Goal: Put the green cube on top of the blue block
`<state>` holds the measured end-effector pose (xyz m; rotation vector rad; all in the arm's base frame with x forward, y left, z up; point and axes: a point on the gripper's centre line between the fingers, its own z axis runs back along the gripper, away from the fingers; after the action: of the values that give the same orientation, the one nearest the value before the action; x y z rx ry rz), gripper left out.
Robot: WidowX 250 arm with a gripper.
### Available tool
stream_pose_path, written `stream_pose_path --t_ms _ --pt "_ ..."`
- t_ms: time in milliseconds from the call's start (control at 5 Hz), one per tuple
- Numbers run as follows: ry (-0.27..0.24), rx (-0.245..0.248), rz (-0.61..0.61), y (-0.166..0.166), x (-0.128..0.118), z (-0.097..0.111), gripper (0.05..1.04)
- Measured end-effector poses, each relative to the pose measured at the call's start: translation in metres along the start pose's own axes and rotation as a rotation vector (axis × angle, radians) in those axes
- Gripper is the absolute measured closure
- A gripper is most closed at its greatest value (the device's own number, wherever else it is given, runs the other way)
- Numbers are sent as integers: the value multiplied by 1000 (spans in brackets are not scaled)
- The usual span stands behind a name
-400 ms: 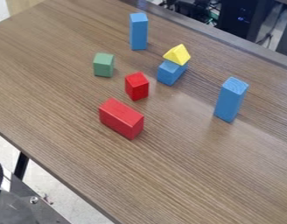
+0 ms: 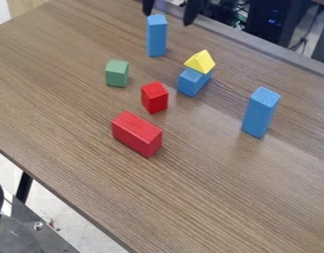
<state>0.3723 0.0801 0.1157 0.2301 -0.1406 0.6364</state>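
Approach step: the open, empty end effector (image 2: 170,12) must next travel to the green cube (image 2: 117,73).

We see two black fingers of the robot's gripper (image 2: 168,19) near the upright blue block (image 2: 156,38) at the table's far side. The finger (image 2: 148,6) by the left corner of the block's top is a slim, dark strip with a blunt, rounded end. The finger (image 2: 193,10) to the right of the block looks broader to us, and it narrows downward to a rounded tip. Both have smooth outlines and the same plain, very dark colour, so we cannot make out finer surface detail on either.
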Motion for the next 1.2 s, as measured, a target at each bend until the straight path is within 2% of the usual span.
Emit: stream_pose_path --t_ms 200,400,600,800,1000,1200 --pt "-11 4 38 10 -7 6 84" --pt "-33 3 18 25 -23 13 84" --pt "7 -36 -119 38 -33 11 84" --pt "67 -90 -308 49 -40 0 84" --pt "87 -176 -430 57 -42 -8 84" --pt "96 -151 -460 63 -43 -19 84"
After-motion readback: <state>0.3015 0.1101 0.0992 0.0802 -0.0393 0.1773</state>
